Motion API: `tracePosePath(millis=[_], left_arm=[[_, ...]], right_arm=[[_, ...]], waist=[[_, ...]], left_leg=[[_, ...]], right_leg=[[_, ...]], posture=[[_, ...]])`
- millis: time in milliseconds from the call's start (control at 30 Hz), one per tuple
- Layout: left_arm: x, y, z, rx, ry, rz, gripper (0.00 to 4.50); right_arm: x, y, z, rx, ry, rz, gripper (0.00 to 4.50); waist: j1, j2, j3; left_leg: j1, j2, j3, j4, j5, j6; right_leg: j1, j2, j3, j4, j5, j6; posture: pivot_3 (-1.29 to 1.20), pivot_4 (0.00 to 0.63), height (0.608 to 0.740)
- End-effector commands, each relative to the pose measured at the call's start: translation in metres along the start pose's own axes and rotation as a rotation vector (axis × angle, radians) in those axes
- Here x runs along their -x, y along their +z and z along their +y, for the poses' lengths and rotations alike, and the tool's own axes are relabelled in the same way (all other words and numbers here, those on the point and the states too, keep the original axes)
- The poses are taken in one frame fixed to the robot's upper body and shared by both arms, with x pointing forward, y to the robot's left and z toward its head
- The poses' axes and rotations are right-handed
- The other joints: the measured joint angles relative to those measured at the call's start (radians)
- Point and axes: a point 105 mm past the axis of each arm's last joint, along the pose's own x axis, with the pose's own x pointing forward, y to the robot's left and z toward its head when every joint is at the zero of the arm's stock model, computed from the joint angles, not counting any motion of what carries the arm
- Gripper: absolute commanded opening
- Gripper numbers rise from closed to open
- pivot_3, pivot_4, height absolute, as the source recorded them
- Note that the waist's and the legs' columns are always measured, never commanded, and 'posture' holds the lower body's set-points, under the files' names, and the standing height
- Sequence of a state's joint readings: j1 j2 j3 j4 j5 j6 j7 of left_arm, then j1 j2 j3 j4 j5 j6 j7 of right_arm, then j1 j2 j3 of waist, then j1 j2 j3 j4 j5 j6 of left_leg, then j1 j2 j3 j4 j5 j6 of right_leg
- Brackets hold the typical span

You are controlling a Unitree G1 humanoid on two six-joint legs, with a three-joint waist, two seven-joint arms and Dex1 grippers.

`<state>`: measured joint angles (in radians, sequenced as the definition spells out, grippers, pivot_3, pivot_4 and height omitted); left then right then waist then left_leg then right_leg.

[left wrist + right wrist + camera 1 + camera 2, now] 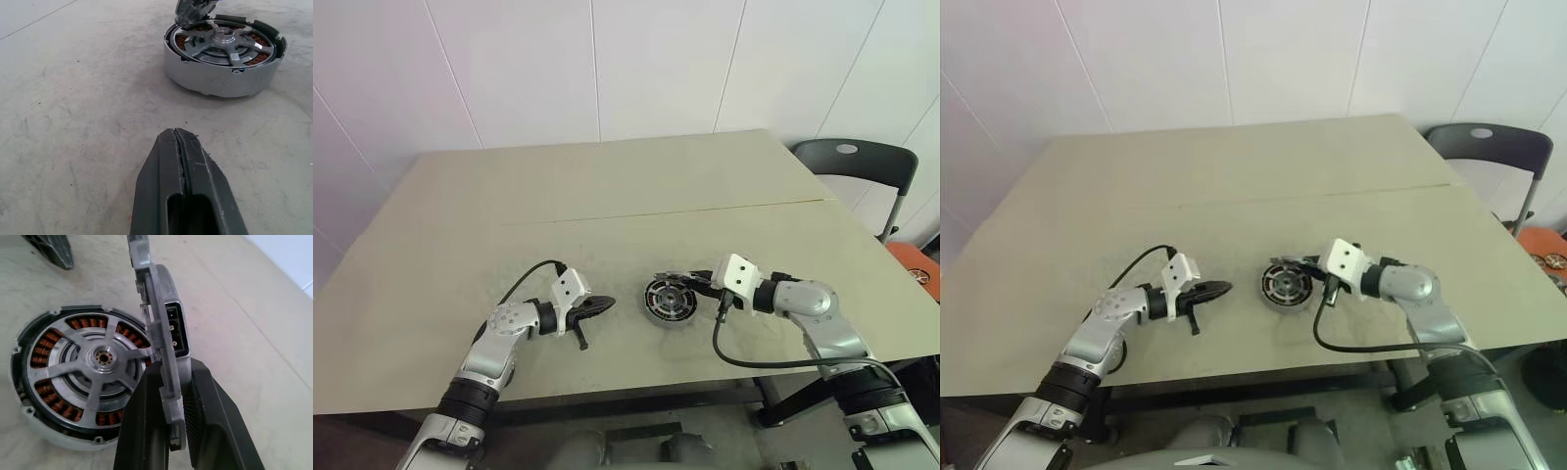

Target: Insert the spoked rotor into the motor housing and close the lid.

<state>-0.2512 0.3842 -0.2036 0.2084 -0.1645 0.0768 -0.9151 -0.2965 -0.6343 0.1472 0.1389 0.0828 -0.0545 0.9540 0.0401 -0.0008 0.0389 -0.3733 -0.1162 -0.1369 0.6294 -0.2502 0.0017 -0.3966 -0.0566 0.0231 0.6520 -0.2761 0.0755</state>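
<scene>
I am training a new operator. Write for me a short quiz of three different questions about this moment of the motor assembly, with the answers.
1. True or false: the spoked rotor already sits inside the motor housing.
2. Which gripper holds the lid? A) left gripper B) right gripper C) neither
3. Fill in: the lid is held on its ____, standing beside the housing, not flat on it.

Key:
1. True. The silver spokes lie over the copper windings.
2. B. The right gripper has its jaws closed on the lid's rim; the left gripper has its jaws shut on nothing, resting apart on the table.
3. edge
</scene>
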Motion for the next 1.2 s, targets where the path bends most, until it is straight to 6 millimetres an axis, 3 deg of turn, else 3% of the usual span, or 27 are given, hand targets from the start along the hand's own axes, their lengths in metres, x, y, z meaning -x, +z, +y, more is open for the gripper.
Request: tracePosePath(millis=[33, 300, 400, 567, 667, 767, 833, 1033, 1100, 1200], left_arm=[[-0.002, 0.009, 0.005, -0.041, 0.000, -0.018, 0.00], [-0.002, 0.008, 0.005, -0.042, 0.002, -0.012, 0.00], [-0.002, 0.007, 0.006, -0.042, 0.005, -0.008, 0.00], [-0.002, 0.006, 0.007, -0.044, 0.008, -0.001, 0.00], [-0.001, 0.006, 0.006, -0.043, 0.009, 0.000, 0.00], [-0.002, 0.008, 0.005, -0.041, 0.005, -0.014, 0.00], [-0.002, 0.017, 0.005, -0.025, -0.002, -0.057, 0.00], [0.003, 0.038, 0.002, 0.011, -0.043, -0.147, 0.00], [0.004, 0.038, 0.003, 0.006, -0.040, -0.142, 0.00], [0.006, 0.039, 0.005, 0.002, -0.035, -0.138, 0.00]], right_arm=[[0.002, 0.011, 0.000, -0.052, 0.049, -0.057, 1.36], [0.004, 0.024, -0.003, -0.177, 0.076, -0.115, 3.97], [0.008, 0.030, 0.007, -0.266, 0.173, -0.132, 3.97], [0.033, 0.052, 0.029, -0.490, 0.419, -0.212, 3.97], [0.037, 0.062, 0.019, -0.545, 0.396, -0.265, 3.97], [0.024, 0.056, -0.007, -0.559, 0.222, -0.249, 3.97], [0.012, 0.047, -0.017, -0.495, 0.124, -0.182, 3.97], [-0.004, 0.033, 0.013, -0.319, 0.218, -0.054, 3.97], [-0.005, 0.032, 0.017, -0.297, 0.249, -0.041, 4.49], [-0.006, 0.031, 0.019, -0.277, 0.270, -0.028, 4.49]], waist=[[0.000, 0.000, 0.000], [0.001, 0.000, 0.000], [0.001, 0.000, 0.000], [0.003, 0.000, 0.000], [0.000, 0.000, 0.000], [-0.001, 0.000, 0.000], [0.000, 0.000, 0.000], [0.004, -0.001, 0.000], [0.000, -0.001, 0.000], [0.000, -0.001, 0.000]], left_leg=[[0.000, 0.000, 0.000, 0.000, 0.000, 0.000], [0.000, 0.000, 0.000, 0.001, 0.000, 0.000], [0.000, 0.000, 0.000, 0.000, 0.000, 0.000], [-0.001, 0.000, 0.000, 0.001, 0.000, 0.000], [-0.001, 0.000, 0.000, 0.001, -0.001, 0.001], [0.000, 0.001, 0.000, 0.001, -0.001, 0.001], [0.000, 0.002, 0.001, 0.001, -0.001, 0.001], [-0.002, 0.002, 0.001, 0.001, -0.001, 0.001], [-0.002, 0.002, 0.002, 0.001, -0.002, 0.001], [-0.001, 0.002, 0.002, 0.001, -0.002, 0.001]], right_leg=[[0.000, 0.000, 0.000, 0.000, 0.000, 0.000], [0.000, 0.000, 0.000, 0.000, 0.000, 0.000], [0.000, 0.000, 0.000, 0.000, 0.000, 0.000], [0.000, 0.000, 0.000, -0.001, 0.000, 0.000], [0.001, 0.000, 0.000, -0.001, 0.000, 0.000], [0.001, 0.000, 0.000, -0.001, 0.000, 0.000], [0.001, 0.000, -0.001, -0.001, 0.001, -0.001], [-0.001, -0.001, -0.002, -0.003, 0.002, 0.001], [-0.001, -0.001, -0.001, -0.003, 0.002, 0.001], [0.000, 0.000, -0.001, -0.003, 0.002, 0.001]], posture=[[0.00, 0.000, 0.740], [0.00, 0.000, 0.740], [0.00, 0.000, 0.740], [0.00, 0.000, 0.740], [0.00, 0.000, 0.740], [0.00, 0.000, 0.740], [0.00, 0.000, 0.740], [0.00, 0.000, 0.740], [0.00, 0.000, 0.740], [0.00, 0.000, 0.740]])
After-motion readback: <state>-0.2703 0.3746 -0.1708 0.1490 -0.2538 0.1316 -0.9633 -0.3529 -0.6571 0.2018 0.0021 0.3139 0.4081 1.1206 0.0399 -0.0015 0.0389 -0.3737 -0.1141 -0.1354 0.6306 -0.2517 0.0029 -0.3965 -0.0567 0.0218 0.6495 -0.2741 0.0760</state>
